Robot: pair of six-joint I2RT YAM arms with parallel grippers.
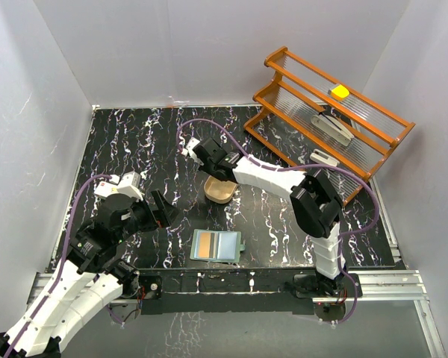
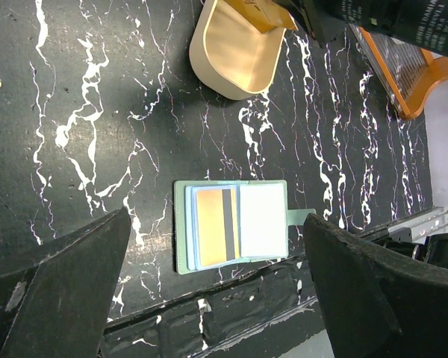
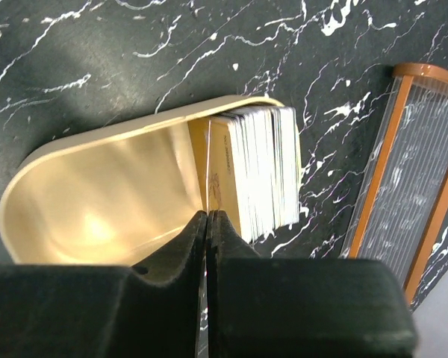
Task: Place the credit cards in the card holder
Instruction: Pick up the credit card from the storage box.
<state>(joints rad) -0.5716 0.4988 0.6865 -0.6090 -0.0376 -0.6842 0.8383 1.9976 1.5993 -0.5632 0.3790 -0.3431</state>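
Right gripper (image 3: 207,216) clamps one thin orange-tan plastic card (image 3: 216,160) inside the oval tan plastic tray (image 3: 97,186).
Top: teal-green bifold card holder (image 1: 218,258) lies open near that tray. Left wrist: left gripper (image 2: 216,220) agape, one card (image 2: 263,220) pocketed. Right wrist: pale card stack (image 3: 265,171) yet to move, inside the tray.

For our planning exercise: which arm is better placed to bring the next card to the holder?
Right: its gripper pinches a card at the tray; the left gripper hangs open by the holder.
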